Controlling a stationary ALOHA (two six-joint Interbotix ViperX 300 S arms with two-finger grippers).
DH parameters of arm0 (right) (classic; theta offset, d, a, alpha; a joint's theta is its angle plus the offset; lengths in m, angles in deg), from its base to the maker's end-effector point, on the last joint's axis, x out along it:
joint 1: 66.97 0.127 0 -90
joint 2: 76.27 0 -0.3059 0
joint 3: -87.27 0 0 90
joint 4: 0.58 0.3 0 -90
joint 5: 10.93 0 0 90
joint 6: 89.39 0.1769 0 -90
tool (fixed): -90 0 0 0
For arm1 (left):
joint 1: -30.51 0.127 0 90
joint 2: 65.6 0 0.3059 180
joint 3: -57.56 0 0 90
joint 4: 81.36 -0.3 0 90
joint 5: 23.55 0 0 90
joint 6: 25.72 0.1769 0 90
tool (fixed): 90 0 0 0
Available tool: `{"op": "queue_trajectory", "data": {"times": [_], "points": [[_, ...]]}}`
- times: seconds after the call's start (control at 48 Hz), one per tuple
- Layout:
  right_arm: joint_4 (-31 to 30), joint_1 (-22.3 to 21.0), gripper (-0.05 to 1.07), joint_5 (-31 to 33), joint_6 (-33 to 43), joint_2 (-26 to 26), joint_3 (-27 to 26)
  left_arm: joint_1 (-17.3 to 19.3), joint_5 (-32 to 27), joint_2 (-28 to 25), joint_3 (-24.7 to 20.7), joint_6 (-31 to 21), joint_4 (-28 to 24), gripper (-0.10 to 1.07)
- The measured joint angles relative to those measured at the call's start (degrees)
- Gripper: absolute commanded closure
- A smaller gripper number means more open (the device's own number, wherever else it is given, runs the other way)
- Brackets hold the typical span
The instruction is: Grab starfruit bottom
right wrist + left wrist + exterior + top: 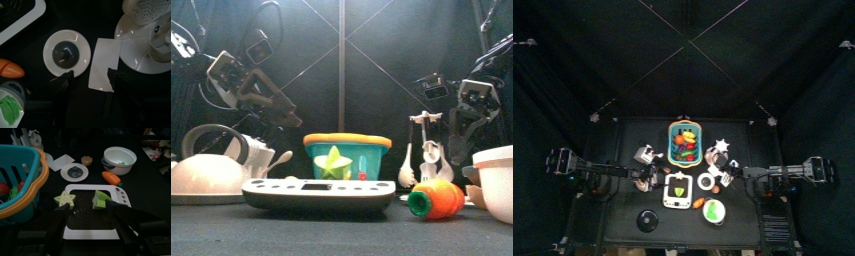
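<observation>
Currently, nothing of the grab is complete, so treat the task as still at the approach stage. Look at the left wrist view: the starfruit lies in two pieces on the white toy induction cooker, a star-shaped slice [65, 199] showing its cut face and a taller green piece [100, 199] just beside it. Judge for yourself which one is the bottom; the pictures do not settle it. The left gripper [90, 223] hangs above the near part of the cooker with its jaws spread wide, one on either side of the pieces, and neither jaw touches fruit. The right gripper [88, 77] is also released, jaws wide and empty, poised over a toy cleaver [105, 62] lying between a round saucer [67, 51] and a white kettle [150, 40], well away from the cooker. The teal basket [20, 183] stands beside the cooker, and a toy carrot [111, 177] and a white bowl [120, 159] lie beyond it. What remains is the whole grab: lower the left gripper onto the chosen piece, centre it between the jaws, and close.
</observation>
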Motion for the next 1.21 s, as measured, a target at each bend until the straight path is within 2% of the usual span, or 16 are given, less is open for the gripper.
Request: {"op": "queue_trajectory", "data": {"times": [0.104, 0.25, 0.354, 0.458, 0.583, 0.75, 0.958, 1.208], "points": [[-0.53, 0.53, 0.13, -2.02, -0.09, 0.44, -1.76, 0.0, -0.18, -0.09, 0.0, 0.0, 0.0, 0.04], [-3.34, 1.41, 0.13, -8.35, 0.0, 2.81, -5.1, 0.79, -1.23, 0.0, 0.0, 0.0, 0.0, 0.04], [-7.03, 2.29, 0.13, -14.15, -0.18, 7.03, -8.7, 1.23, -1.67, 0.26, 0.0, -0.09, 0.18, 0.05], [-11.25, 3.08, 0.13, -16.88, -0.18, 11.87, -12.3, 2.02, -1.85, 1.14, 0.0, -0.18, 1.49, 0.05], [-14.68, 3.16, 0.13, -16.88, -0.09, 17.49, -16.26, 2.81, -1.85, 3.87, 0.79, -0.09, 4.83, 0.05], [-15.12, 3.16, 0.11, -16.79, -0.09, 23.2, -20.65, 3.25, -1.85, 6.59, 3.52, 0.0, 8.26, 0.05], [-13.8, 3.08, 0.11, -15.56, 0.18, 27.6, -24.61, 4.22, -1.76, 9.14, 6.06, 0.09, 8.96, 0.05], [-11.43, 2.99, 0.11, -12.04, 0.09, 32.61, -28.65, 5.19, -1.76, 9.32, 6.86, 0.09, 8.88, 0.05]]}}
